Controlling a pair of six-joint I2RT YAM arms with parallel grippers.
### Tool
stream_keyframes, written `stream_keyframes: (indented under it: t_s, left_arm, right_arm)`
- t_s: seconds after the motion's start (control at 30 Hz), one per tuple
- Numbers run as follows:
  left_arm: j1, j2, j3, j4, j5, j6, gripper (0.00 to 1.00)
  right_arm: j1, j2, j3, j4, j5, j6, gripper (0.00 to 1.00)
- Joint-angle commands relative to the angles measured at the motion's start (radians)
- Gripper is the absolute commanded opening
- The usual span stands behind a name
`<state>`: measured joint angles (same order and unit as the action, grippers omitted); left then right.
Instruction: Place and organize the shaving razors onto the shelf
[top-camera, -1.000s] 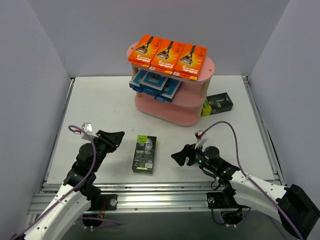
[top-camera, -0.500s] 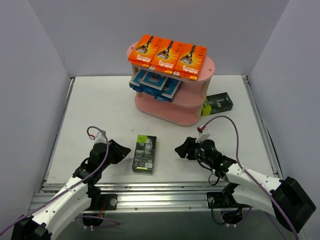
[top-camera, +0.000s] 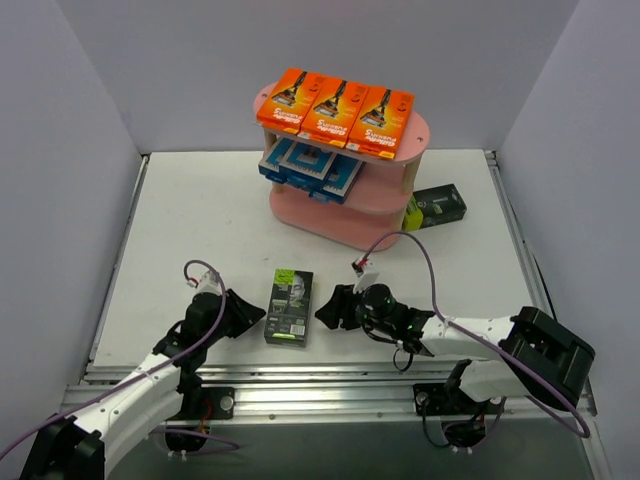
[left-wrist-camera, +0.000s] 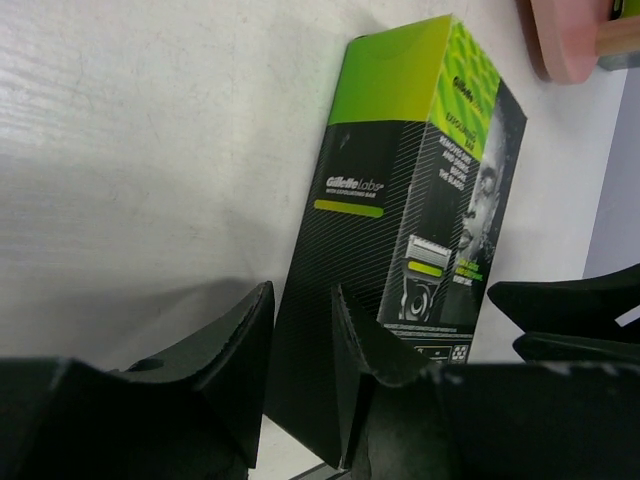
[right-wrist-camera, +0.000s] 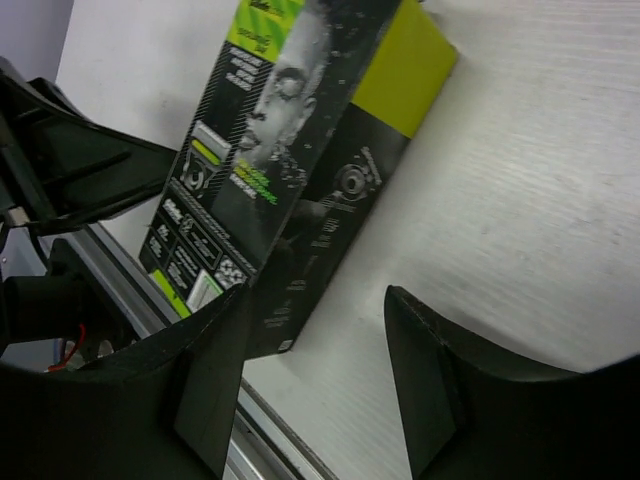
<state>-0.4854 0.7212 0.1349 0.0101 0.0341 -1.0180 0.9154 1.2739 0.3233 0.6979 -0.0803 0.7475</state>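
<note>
A black and lime razor pack (top-camera: 289, 307) lies flat on the table near the front edge. My left gripper (top-camera: 250, 312) is at its left side, open, and the pack (left-wrist-camera: 420, 200) fills the view just past the fingertips of that gripper (left-wrist-camera: 302, 290). My right gripper (top-camera: 330, 310) is at the pack's right side, open, with the pack's near end and bare table showing between its fingers. In its own view the right gripper (right-wrist-camera: 316, 292) has the pack (right-wrist-camera: 290, 130) off its left finger. The pink shelf (top-camera: 345, 228) holds three orange packs (top-camera: 335, 112) on top and blue-and-white packs (top-camera: 310, 168) on the middle board.
Another black and lime pack (top-camera: 436, 207) lies at the shelf's right foot. A metal rail (top-camera: 320, 385) runs along the front edge just behind both arms. Grey walls enclose the table on three sides.
My right gripper has swung left up to the pack's right side and its jaws have narrowed. My left gripper has moved down and right toward the pack's left side.
</note>
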Motion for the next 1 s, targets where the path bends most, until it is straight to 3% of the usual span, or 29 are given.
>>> stream_keyframes:
  t_s: [0.0,0.3,0.43,0.67,0.97]
  left_arm:
    - [-0.01,-0.005,-0.024,0.083,0.026,-0.017,0.38]
    - [-0.028,0.021,-0.052,0.137,0.058,-0.039,0.37]
    - [-0.103,0.053,-0.055,0.157,-0.003,-0.074,0.37]
    - [-0.355,0.113,-0.032,0.195,-0.183,-0.154,0.37]
    - [-0.455,0.257,0.006,0.33,-0.24,-0.186,0.37]
  right_arm:
    - [0.052,0.042,0.069,0.103,0.056,0.013,0.52]
    - [0.125,0.163,0.161,0.124,0.18,0.013,0.57]
    - [0.125,0.257,0.229,0.149,0.168,-0.005,0.57]
    - [0.129,0.358,0.276,0.229,0.122,-0.005,0.58]
    - [0.128,0.352,0.335,0.186,0.106,-0.077,0.59]
